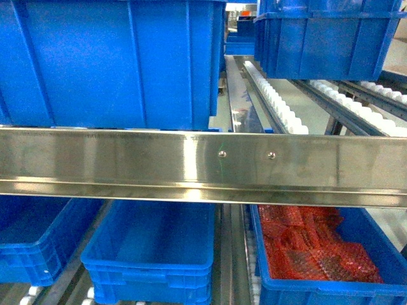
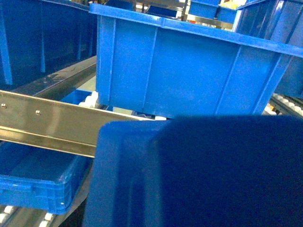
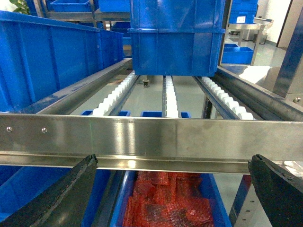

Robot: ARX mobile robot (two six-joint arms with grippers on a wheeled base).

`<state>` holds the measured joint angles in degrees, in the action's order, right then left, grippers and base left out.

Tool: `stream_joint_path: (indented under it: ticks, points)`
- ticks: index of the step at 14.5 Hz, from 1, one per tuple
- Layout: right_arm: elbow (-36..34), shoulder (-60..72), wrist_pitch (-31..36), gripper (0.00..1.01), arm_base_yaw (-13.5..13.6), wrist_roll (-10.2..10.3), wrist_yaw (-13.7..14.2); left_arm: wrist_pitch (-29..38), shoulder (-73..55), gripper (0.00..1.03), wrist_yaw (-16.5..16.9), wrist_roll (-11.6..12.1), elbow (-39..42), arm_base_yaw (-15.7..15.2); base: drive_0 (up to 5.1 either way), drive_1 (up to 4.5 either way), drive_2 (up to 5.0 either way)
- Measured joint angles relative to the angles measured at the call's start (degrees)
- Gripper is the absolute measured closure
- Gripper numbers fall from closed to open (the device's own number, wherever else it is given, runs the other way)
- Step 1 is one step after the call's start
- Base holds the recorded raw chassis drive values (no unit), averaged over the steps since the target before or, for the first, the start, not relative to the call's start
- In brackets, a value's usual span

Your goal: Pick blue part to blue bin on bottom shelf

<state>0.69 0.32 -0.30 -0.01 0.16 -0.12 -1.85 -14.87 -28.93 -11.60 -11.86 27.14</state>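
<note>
While no writing legible, right tool [image 3: 173, 189] gapes above red-netted crate [image 3: 165, 208].

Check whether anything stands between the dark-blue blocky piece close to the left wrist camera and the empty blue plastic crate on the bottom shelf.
No. The shiny steel front rail of the upper tier runs across above the empty blue plastic crate, with the dark-blue blocky piece nearer the camera. Nothing visible lies in the crate.
</note>
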Motion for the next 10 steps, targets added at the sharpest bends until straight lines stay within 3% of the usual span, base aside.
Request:
stream_joint_path:
  ticks: [1, 10]
  points:
    - [0.0, 0.0, 0.1, 0.03, 0.0, 0.0, 0.0, 0.0, 0.0, 0.6, 0.0, 0.0, 0.0, 0.0, -5.0, 3.29, 1.4]
    - [0.0, 0.0, 0.1, 0.03, 0.0, 0.0, 0.1, 0.1, 0.0, 0.6, 0.0, 0.0, 0.0, 0.0, 0.0, 0.0, 0.0]
